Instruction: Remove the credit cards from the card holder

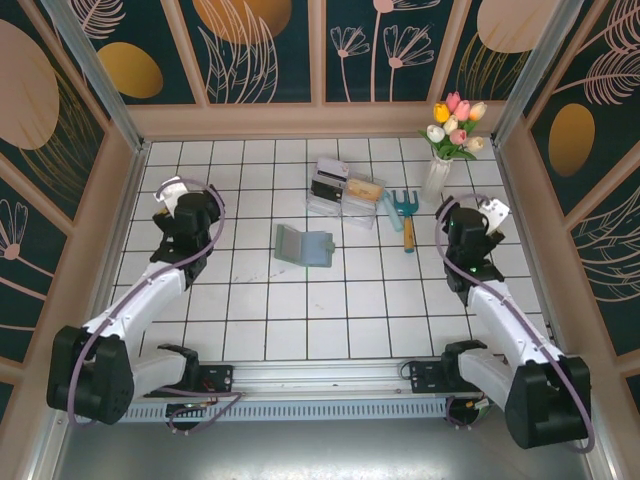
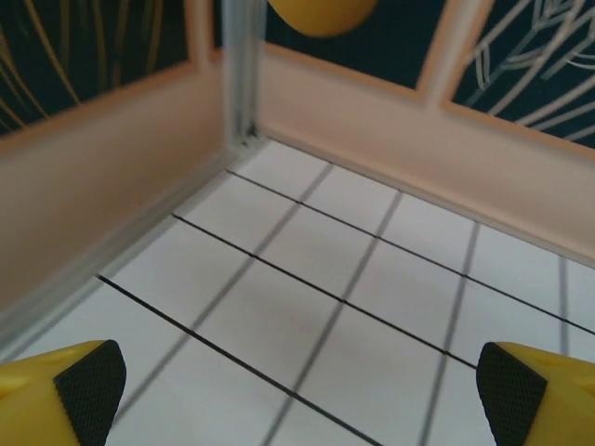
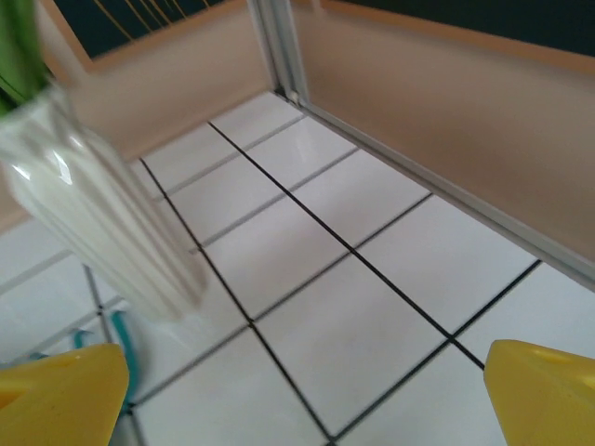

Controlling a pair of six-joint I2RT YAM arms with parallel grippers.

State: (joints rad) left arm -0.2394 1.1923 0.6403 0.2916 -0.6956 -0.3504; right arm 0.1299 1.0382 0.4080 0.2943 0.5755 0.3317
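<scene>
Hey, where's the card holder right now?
In the top view, the card holder lies near the centre of the table, on the near side of the clear tray and left of the garden fork.

You're looking at a white tiled floor [image 1: 300, 320] ruled with thin dark grout lines, boxed in by a peach-coloured skirting [image 1: 300, 120] below dark teal wall panels [image 1: 265, 60] printed with gold ovals and pale outlined flowers, with aluminium posts [image 1: 92, 75] in the back corners, all evenly lit.
</scene>
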